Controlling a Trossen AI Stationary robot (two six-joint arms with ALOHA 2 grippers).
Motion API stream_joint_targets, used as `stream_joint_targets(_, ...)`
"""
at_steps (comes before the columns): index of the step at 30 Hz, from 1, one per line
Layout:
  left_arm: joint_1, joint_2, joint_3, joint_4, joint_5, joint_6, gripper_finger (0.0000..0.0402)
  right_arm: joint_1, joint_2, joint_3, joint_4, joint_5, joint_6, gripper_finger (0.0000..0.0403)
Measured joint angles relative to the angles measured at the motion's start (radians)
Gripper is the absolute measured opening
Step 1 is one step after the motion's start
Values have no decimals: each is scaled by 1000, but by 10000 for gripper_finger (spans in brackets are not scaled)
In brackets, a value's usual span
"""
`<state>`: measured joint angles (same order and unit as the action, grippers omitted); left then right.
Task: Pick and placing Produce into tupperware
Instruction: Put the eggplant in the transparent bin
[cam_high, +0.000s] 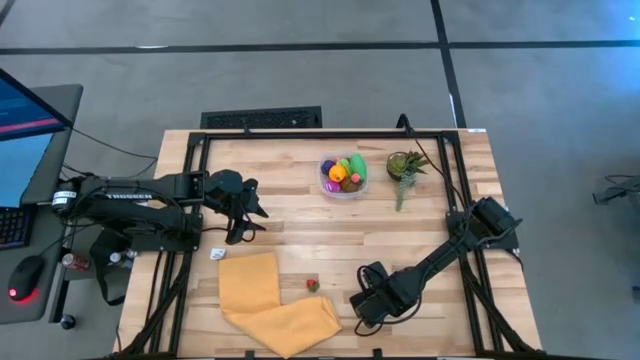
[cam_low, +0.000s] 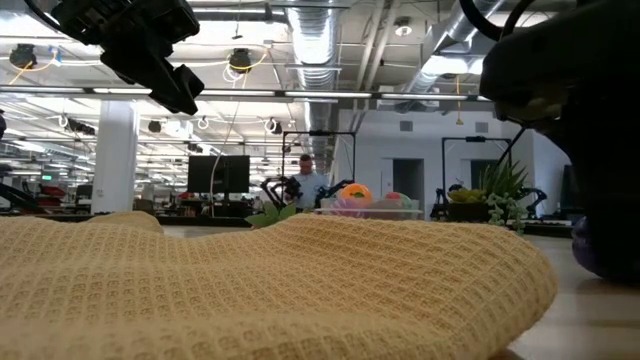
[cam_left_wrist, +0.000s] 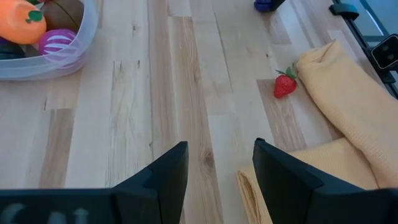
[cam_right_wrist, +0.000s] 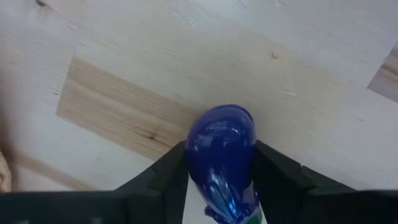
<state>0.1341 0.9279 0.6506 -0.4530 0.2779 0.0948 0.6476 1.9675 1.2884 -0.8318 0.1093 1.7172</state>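
The clear round tupperware (cam_high: 343, 176) stands at the table's far middle and holds orange, magenta, purple and green produce; it also shows in the left wrist view (cam_left_wrist: 43, 59) and the low view (cam_low: 368, 209). A small red strawberry (cam_high: 312, 285) lies on the wood beside the yellow cloth and shows in the left wrist view (cam_left_wrist: 285, 85). My right gripper (cam_high: 365, 303) is low over the table's near right part, shut on a glossy blue-purple piece (cam_right_wrist: 221, 152). My left gripper (cam_high: 248, 222) hangs open and empty above the table's left part; its fingers (cam_left_wrist: 163, 174) show apart. My right gripper pinches the blue-purple piece between its two fingers (cam_right_wrist: 169, 173), one on each side of its rounded body (cam_right_wrist: 194, 155). The fingers point down at the table. A green end (cam_right_wrist: 252, 216) of the piece shows back between the fingers. I cannot tell whether the piece rests on the wood.
A crumpled yellow waffle cloth (cam_high: 275, 300) lies at the near middle and fills the low view's foreground (cam_low: 260, 290). A small potted green plant (cam_high: 405, 166) stands right of the tub. A small white tag (cam_high: 217, 254) lies near the cloth. Bare wood lies between cloth and tub.
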Motion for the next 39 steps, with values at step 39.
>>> stream_joint_targets(39, 0, 0, 0, 0, 0, -12, 169, 0, 2, 0, 3, 0, 1, 184)
